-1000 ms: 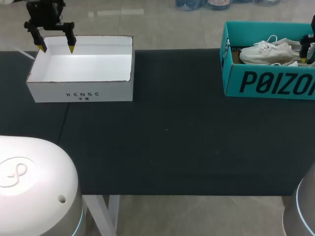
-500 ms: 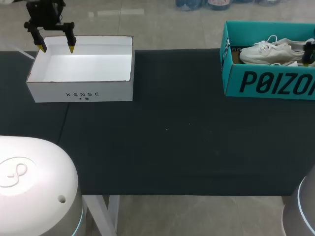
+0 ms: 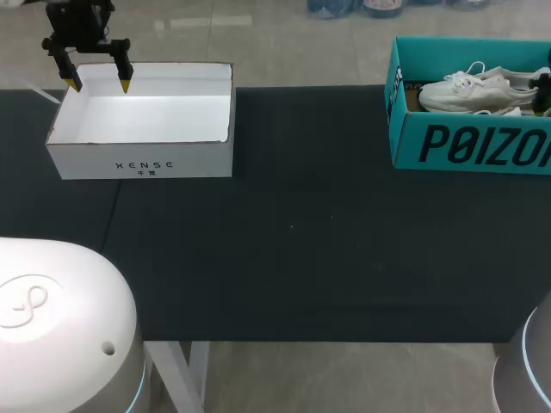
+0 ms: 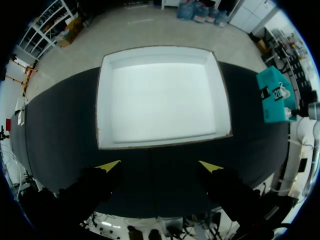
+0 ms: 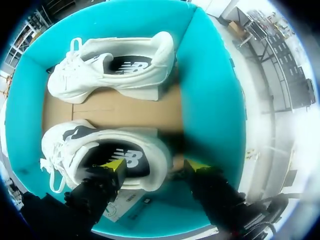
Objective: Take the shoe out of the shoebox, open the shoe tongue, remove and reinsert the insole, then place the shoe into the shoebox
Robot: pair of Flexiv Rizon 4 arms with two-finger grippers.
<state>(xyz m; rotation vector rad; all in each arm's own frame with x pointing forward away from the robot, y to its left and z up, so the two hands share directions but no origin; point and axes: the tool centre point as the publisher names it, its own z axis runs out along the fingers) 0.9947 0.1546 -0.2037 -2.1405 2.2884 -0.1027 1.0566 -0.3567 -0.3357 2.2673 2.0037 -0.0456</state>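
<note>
The teal shoebox (image 3: 465,142) stands open at the table's far right with two white shoes (image 3: 469,90) inside. In the right wrist view the nearer shoe (image 5: 150,145) lies under my right gripper (image 5: 156,164). One finger rests inside its opening on the dark insole (image 5: 107,155). The other finger is outside the heel, by the box wall (image 5: 210,90), and I see a small gap there, so the gripper is open. The far shoe (image 5: 115,65) stands on its sole. My left gripper (image 3: 99,86) hangs open and empty over the white box (image 3: 142,163).
The white open box (image 4: 160,142) sits at the table's far left, with the left gripper (image 4: 159,166) just off its rim. Dark cloth (image 3: 293,241) covers the table between the two boxes. My right gripper (image 3: 546,93) barely shows at the head view's edge.
My right gripper has sunk further into the teal box toward the head view's right edge, and its fingers have drawn closer together. The left arm has not moved.
</note>
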